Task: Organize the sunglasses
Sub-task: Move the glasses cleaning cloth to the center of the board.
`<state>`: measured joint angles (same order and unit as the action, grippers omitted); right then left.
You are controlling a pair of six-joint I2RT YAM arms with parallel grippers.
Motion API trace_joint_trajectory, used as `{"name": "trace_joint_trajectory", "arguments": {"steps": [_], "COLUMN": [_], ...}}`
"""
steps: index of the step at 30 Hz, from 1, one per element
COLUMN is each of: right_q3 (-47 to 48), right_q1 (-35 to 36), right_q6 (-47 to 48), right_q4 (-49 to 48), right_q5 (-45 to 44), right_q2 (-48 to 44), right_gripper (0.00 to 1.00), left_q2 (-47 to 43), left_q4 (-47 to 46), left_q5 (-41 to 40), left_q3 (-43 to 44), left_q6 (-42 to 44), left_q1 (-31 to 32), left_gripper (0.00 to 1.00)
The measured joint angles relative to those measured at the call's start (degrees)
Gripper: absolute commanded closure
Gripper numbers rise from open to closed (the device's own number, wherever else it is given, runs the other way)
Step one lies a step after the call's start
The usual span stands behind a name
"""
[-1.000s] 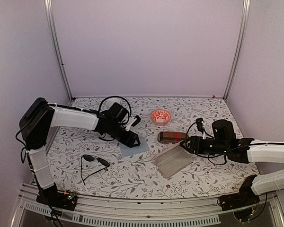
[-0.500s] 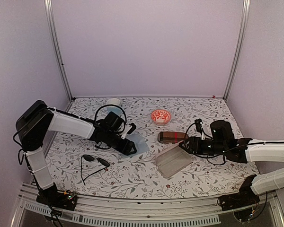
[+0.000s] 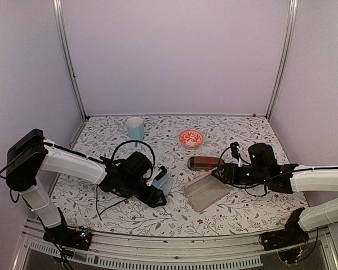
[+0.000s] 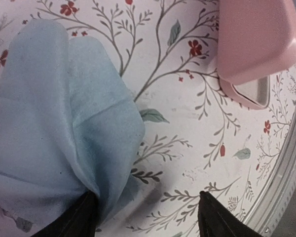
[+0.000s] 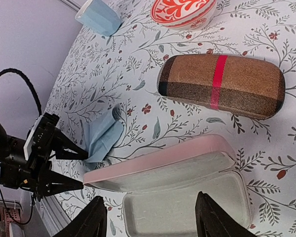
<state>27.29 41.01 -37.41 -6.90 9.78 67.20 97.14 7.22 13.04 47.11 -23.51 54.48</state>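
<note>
The left arm [image 3: 73,163] had come nearer, dragging the blue cloth [image 4: 54,123].
The left gripper [image 4: 145,207] and right gripper [image 5: 150,212] both stood spread; the black sunglasses [image 3: 97,205] lay mostly hidden under that arm, only thin temples showing.

The left arm [image 3: 73,163] covers most of the black sunglasses [image 3: 97,203]; the left wrist view crops the pink case [image 4: 256,39].
</note>
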Motion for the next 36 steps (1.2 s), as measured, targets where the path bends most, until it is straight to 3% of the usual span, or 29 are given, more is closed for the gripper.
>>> {"name": "trace_joint_trajectory", "arguments": {"steps": [13,21,27,36], "right_q3": [5.7,7.0,7.0,7.2], "right_q1": [4.9,6.5,6.6,6.6], "right_q6": [1.3,2.1,2.3,2.3], "right_q4": [1.2,2.4,3.3,3.5], "right_q5": [-1.0,-2.3,-2.6,-3.2], "right_q2": [2.8,3.7,4.2,5.5], "right_gripper": [0.37,0.38,0.38,0.38], "left_q2": [-5.7,-12.0,-5.7,6.6], "left_q4": [6.4,6.7,5.6,5.0], "left_q5": [5.4,6.6,5.4,5.9], "left_q3": [-1.4,0.4,4.3,10.0], "left_q6": [-5.0,-2.1,2.3,6.2], "left_q1": [5.9,0.5,-8.2,-9.0], "left_gripper": [0.29,0.31,0.41,0.56]}}
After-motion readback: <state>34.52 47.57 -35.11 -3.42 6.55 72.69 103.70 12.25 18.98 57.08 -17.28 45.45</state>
